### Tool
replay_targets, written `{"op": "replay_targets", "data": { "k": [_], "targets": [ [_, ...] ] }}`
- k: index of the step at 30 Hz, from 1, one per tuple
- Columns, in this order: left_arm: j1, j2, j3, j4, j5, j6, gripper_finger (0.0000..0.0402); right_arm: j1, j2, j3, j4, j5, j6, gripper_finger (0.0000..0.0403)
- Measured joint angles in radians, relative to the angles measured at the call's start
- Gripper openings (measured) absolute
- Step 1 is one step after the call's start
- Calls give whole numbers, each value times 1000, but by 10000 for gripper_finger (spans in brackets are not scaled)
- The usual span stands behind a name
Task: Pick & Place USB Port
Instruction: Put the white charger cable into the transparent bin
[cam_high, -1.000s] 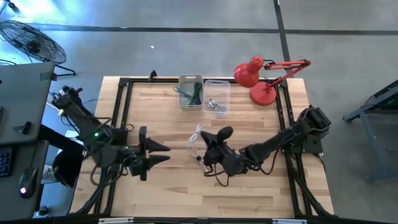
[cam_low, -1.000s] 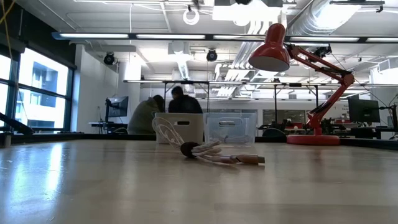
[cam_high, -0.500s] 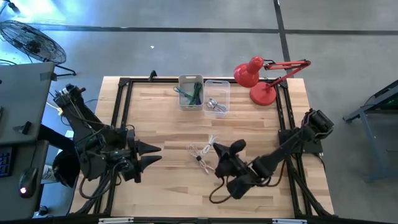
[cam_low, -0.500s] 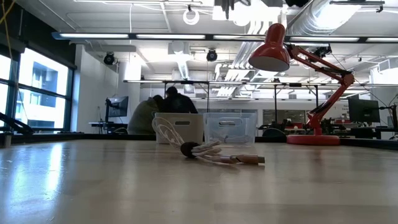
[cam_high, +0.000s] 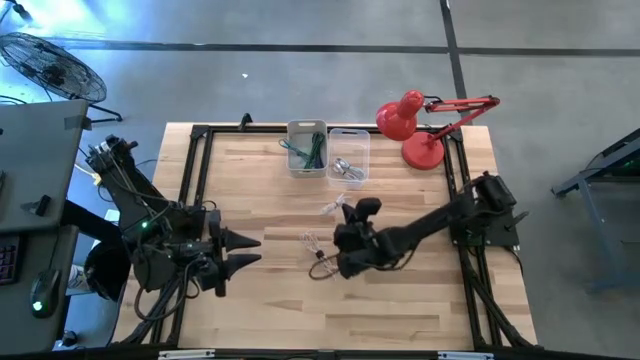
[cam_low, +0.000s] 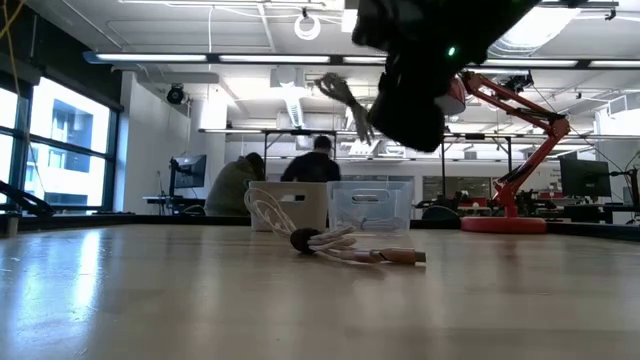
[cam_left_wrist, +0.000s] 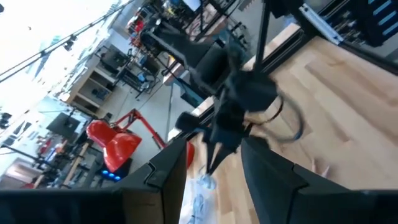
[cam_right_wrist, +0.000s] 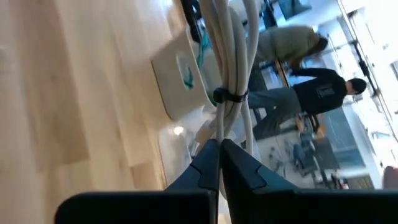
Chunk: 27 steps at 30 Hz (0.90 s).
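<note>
White coiled USB cable bundle (cam_right_wrist: 231, 56) is clamped in right pincer (cam_high: 340, 216) at frame centre; clear plastic bin (cam_high: 348, 158) lies straight above it; left pincer (cam_high: 250, 251) waits part-open, lower left.

light wooden table (cam_high: 270, 310) with black frame rails. on it: two small bins (cam_high: 307, 148) (cam_high: 348, 156) side by side, a red desk lamp (cam_high: 420, 128), a coiled white cable (cam_high: 318, 248) mid-table.

Swung back toward the clear plastic bin (cam_high: 348, 156): right gripper (cam_high: 343, 213), now raised off the wood, clamping a bundled white cable (cam_high: 334, 207). Entered the low view.
</note>
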Motion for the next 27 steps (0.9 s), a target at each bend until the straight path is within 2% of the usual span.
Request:
{"op": "replay_targets", "data": {
  "k": [12, 17, 20, 27],
  "targets": [
    [0, 0, 0, -34, 24, -26, 149, -180, 3, -47, 52, -38, -50, 0],
    [0, 0, 0, -61, 21, -43, 149, -247, 3, -47, 118, -111, -109, 0],
    [0, 0, 0, -83, 20, -57, 149, -278, 3, -47, 134, -147, -113, 0],
    [0, 0, 0, -110, 20, -86, 149, -317, 3, -47, 132, -158, -114, 0]
  ]
}}
